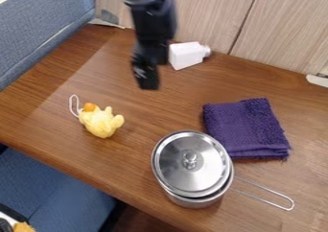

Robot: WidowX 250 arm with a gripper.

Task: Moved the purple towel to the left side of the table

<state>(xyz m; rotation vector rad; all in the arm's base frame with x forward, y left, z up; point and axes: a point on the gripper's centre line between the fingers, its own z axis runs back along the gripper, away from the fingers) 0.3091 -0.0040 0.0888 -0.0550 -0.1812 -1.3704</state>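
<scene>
The purple towel point(247, 129) lies folded on the right side of the wooden table point(144, 118), as the camera view has it, just beyond the metal pot point(192, 201) and close against its upper right side; whether the two touch, I can't tell. One end of the towel has a smoother band near its fringed edge.

The black gripper point(146, 79) hangs over the far part of the table, left of the towel and well apart from it. It points down, blurred and dark – whether the claw is wide or narrow, I can't tell.

The pot stands near the front edge with a shiny lid point(176, 161) on top, a round knob point(190, 160) at the lid's middle. Its long wire handle point(282, 208) reaches out to the lower right, a narrow loop with a rounded end. Over to the left lies a yellow plush toy point(101, 122) (a plump little thing, with an orange part point(89, 107) at one end), and a pale cord loop point(72, 106) sticks out beside it.

Toward the back, a white bottle point(186, 55) lies on its side, its neck turned to the right – near the pale wood-grain wall point(215, 15). A blue-grey padded panel point(41, 27) runs along the upper left, and blue upholstery point(54, 190) shows below the front edge of the table.
</scene>
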